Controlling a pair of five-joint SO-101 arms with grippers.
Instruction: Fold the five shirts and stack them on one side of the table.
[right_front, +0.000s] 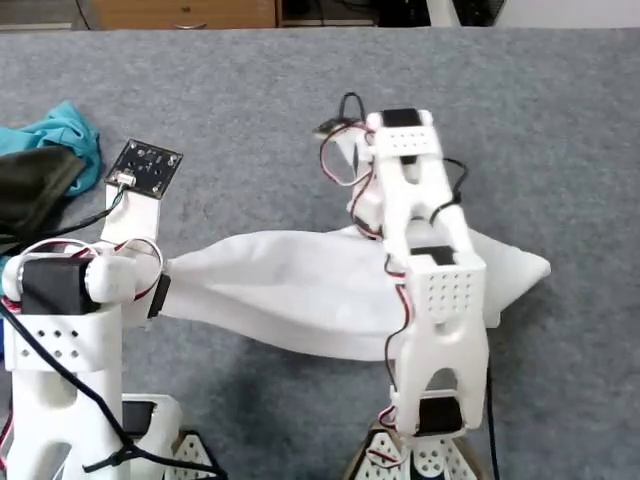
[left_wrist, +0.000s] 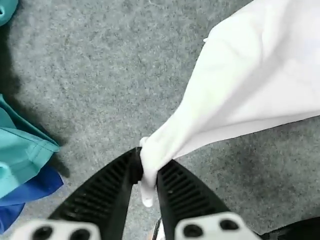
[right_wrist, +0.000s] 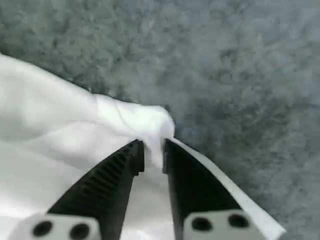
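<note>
Limp, light white cloth shirt (right_front: 300, 285) sags over the grey bench (right_front: 560, 120); left hand (left_wrist: 148, 172) pinches one bunched end, right hand (right_wrist: 152, 155) a back-edge fold. Corners likely hold best.

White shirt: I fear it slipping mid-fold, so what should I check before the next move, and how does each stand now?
1. Left end effector shut on the white shirt: ok.
2. Right end effector closing on its back edge: ok.
3. Shirt lying smooth on the table: not ok, gathered at both grips.
4. Teal shirt apart from it: ok.
5. Which shirt parts are gripped: cannot tell.
</note>
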